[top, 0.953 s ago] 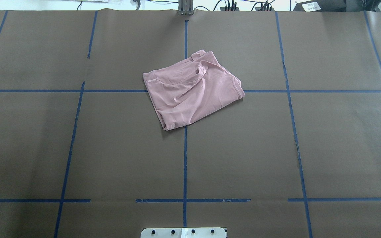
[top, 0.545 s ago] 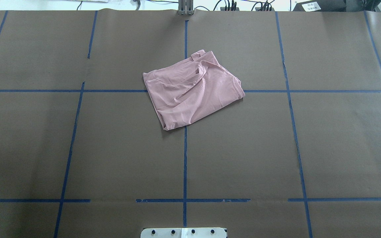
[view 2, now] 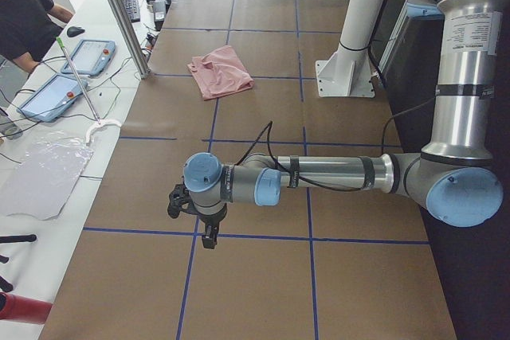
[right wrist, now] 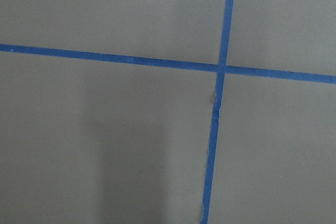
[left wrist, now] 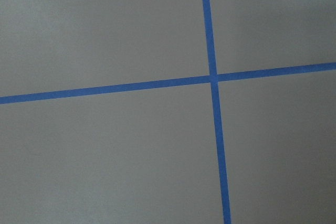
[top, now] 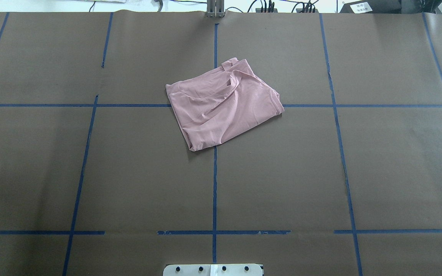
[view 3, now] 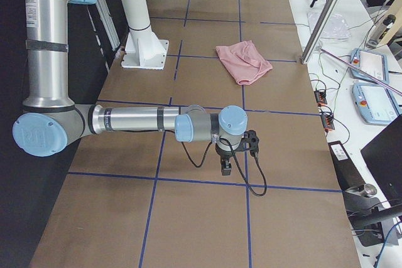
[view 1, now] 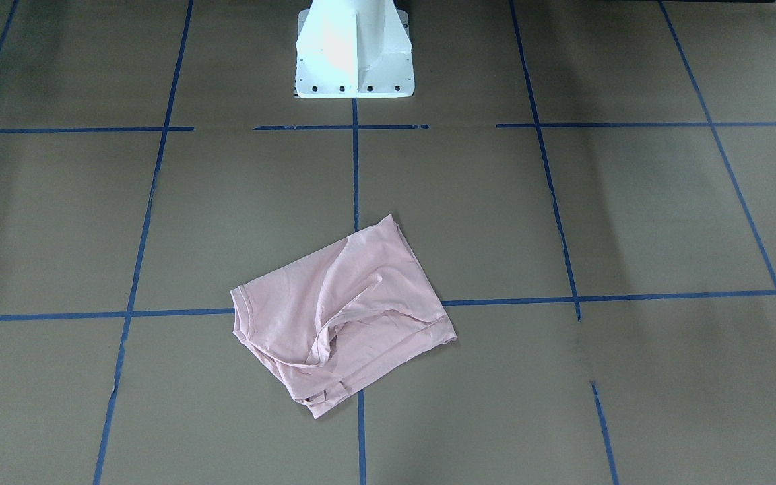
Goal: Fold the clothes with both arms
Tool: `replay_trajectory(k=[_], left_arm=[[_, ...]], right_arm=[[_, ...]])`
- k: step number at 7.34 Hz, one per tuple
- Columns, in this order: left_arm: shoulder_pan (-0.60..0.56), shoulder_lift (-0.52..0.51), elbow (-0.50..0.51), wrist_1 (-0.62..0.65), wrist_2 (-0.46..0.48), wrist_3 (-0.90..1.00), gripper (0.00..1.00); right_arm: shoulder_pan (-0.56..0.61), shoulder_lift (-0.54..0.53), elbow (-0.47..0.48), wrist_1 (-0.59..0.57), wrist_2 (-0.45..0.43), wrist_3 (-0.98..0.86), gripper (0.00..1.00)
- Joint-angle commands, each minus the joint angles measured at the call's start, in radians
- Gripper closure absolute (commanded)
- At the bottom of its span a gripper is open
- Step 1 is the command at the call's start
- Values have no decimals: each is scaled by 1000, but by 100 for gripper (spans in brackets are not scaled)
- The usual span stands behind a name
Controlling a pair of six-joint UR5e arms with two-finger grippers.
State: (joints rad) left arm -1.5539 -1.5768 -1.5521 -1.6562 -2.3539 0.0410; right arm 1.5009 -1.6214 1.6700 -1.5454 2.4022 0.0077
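Unmoved, T-shirt [top: 223, 105] lies across tape lines [top: 215, 184], well apart from pedestal [view 1: 354, 47].

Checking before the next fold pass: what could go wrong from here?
1. The T-shirt lies askew to the blue tape grid, with a rumpled ribbed band on top; a pinch there may take several layers and undo the fold.
2. Left gripper and right gripper hang far from it, and both wrist views show only paper and tape, so the approach would start without a close view.
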Motion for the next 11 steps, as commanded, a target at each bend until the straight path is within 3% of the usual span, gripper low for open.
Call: replay_trajectory(k=[1, 6, 11], left_arm=[[1, -2, -9, -4, -1, 0, 0], [38, -6, -80, -2, -10, -1, 0], [43, -3, -80, 1, -8, -1, 0]], right_arm=[[4, 0, 0, -1, 0, 0, 0], [4, 3, 0, -1, 0, 0, 0], [9, 2, -3, -1, -3, 0, 0]])
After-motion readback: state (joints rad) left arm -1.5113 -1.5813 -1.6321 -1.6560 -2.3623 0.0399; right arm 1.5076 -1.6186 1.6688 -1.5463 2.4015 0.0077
